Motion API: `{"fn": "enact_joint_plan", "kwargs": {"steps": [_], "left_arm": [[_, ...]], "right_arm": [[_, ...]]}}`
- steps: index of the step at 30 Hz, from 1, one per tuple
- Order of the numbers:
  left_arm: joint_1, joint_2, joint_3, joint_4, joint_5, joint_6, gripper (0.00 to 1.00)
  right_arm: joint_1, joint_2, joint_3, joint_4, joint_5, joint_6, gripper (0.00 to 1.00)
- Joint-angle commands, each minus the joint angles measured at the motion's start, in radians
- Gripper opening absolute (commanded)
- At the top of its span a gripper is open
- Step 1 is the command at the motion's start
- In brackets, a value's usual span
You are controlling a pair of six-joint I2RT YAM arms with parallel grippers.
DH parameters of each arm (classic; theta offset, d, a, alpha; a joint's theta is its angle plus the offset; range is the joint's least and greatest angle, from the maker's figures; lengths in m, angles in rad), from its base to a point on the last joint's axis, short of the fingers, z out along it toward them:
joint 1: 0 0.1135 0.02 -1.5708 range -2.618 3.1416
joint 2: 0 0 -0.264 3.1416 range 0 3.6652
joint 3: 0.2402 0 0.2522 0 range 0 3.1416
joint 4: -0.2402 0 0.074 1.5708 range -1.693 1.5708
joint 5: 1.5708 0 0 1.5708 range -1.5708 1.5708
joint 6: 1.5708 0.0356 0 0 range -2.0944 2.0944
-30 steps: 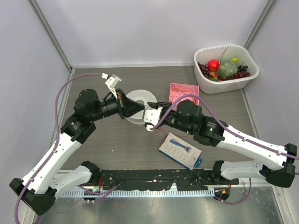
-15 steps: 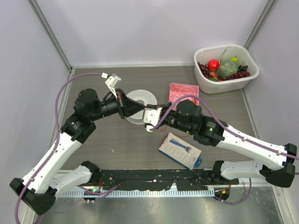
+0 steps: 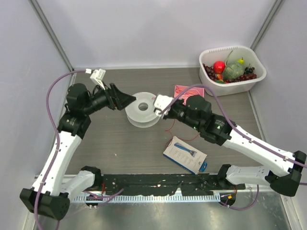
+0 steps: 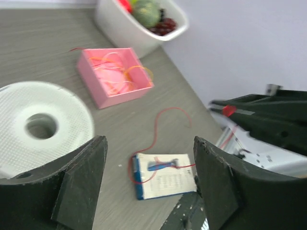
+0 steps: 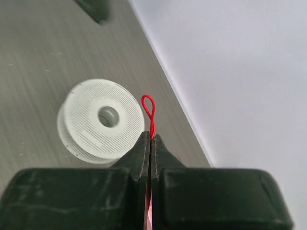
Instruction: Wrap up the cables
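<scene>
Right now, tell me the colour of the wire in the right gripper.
Red wire, clearest in right wrist view.

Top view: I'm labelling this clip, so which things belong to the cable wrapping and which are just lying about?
Job: red wire, pinched in the right end effector; white spool; open left end effector; pink box holding wire loops.
Lying about: fruit tub; razor pack.

L claw (image 4: 148, 143) wide apart, R claw (image 5: 150, 140) fully closed.

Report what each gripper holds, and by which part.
The right gripper pinches the red wire just below a small loop at its end. The left gripper is open, holding nothing.
</scene>
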Motion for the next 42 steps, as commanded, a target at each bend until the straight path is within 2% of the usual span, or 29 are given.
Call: {"fn": "enact_joint_plan", "kwargs": {"steps": [1,5,8,13,22,27,30,33,36,38,39,41,42], "left_arm": [[0.181,0.149,0.012,-0.113,0.122,0.022,0.80],[0.331,0.346,0.020,-0.213,0.191,0.114,0.86],[0.379,0.490,0.021,-0.228,0.179,0.154,0.87],[0.379,0.688,0.044,-0.199,0.252,0.159,0.87],[0.344,0.852,0.012,0.049,0.301,0.035,0.82],[0.275,0.937,0.007,0.206,0.312,-0.054,0.77],[0.249,0.973,-0.002,0.379,0.326,-0.144,0.66],[0.246,0.983,-0.008,0.511,0.344,-0.223,0.42],[0.247,0.931,-0.006,0.502,0.355,-0.211,0.16],[0.247,0.876,-0.005,0.449,0.348,-0.170,0.03],[0.246,0.842,-0.005,0.414,0.341,-0.145,0.00],[0.247,0.781,-0.005,0.332,0.325,-0.085,0.00],[0.247,0.738,-0.003,0.288,0.315,-0.056,0.00]], "right_arm": [[-0.154,-0.009,0.050,0.091,0.070,0.185,0.01],[-0.301,-0.001,0.082,0.099,0.046,0.285,0.01],[-0.346,-0.013,0.076,0.103,0.036,0.305,0.00],[-0.398,-0.035,0.047,0.117,0.029,0.332,0.01],[-0.460,-0.044,0.054,0.117,0.010,0.363,0.01],[-0.473,-0.043,0.071,0.099,-0.003,0.372,0.01],[-0.478,-0.039,0.076,0.083,-0.004,0.386,0.01],[-0.486,-0.039,0.090,0.074,-0.002,0.421,0.01],[-0.516,-0.039,0.103,0.088,-0.033,0.475,0.01],[-0.529,-0.027,0.137,0.118,-0.062,0.521,0.01],[-0.533,-0.017,0.155,0.131,-0.083,0.544,0.01],[-0.535,0.022,0.244,0.160,-0.121,0.561,0.01],[-0.535,0.061,0.334,0.177,-0.131,0.562,0.01]]}}
